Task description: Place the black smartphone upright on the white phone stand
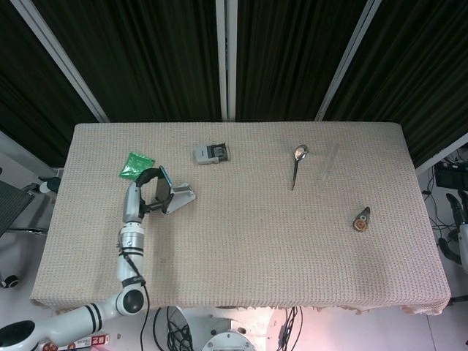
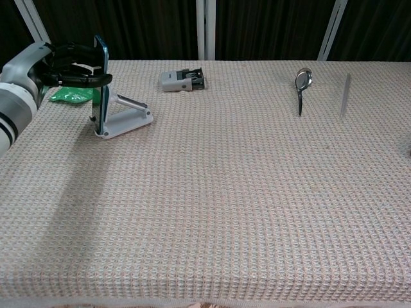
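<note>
left hand (image 1: pixel 150 191) grips the phone (image 1: pixel 166 186) by its edges, upright on the white stand (image 1: pixel 181 197) at the table's left. chest view: phone (image 2: pixel 100 80) stands on edge in the stand (image 2: pixel 126 119); rigid, slick, likely tippy, so hold the side edges.
</note>
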Robot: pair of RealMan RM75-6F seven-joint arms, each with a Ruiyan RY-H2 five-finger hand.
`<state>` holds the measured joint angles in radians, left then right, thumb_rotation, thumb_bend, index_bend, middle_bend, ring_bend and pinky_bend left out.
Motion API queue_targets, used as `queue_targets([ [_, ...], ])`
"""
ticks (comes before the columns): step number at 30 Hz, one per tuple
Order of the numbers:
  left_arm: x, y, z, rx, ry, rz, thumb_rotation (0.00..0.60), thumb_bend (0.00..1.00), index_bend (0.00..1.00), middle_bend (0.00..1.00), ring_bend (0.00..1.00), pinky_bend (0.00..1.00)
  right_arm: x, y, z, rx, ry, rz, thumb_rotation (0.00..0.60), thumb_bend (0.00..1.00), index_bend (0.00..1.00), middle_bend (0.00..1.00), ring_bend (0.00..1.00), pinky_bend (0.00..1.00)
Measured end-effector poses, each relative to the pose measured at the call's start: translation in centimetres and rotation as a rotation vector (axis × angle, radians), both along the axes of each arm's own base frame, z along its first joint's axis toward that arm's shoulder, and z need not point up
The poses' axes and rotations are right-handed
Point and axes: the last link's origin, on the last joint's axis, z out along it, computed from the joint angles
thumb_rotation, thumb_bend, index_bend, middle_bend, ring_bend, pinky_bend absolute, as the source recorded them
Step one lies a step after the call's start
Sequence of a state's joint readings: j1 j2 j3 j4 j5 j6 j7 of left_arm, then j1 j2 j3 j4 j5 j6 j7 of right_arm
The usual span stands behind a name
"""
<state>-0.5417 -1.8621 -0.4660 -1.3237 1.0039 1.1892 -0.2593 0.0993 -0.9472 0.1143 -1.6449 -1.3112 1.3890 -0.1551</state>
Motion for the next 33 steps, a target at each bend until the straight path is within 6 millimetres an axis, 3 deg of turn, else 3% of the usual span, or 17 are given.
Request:
queue_targets([
  [10, 0.06, -0.07, -0.14, -0.005, -0.002, -0.009, 0.600, 0.37, 0.56, 0.65, 0.24, 0.21, 0.10, 0.01, 0.01, 0.000, 0.001, -0.001, 0.600, 0.23, 0.00, 0.00, 0.00, 0.00],
  [15, 0.10, -0.12, -0.27, -0.012, -0.004, -0.019, 0.600, 0.37, 0.49, 0.56, 0.24, 0.21, 0.06, 0.03, -0.03, 0.001, -0.001, -0.005, 0.600, 0.24, 0.00, 0.00, 0.00, 0.00],
  [33, 0.02, -0.26, -0.78, -0.032, -0.018, -0.045, 0.600, 0.35, 0.36, 0.35, 0.21, 0.21, -0.16, 0.04, 0.05, 0.006, 0.000, -0.022, 0.600, 0.24, 0.00, 0.00, 0.00, 0.00],
])
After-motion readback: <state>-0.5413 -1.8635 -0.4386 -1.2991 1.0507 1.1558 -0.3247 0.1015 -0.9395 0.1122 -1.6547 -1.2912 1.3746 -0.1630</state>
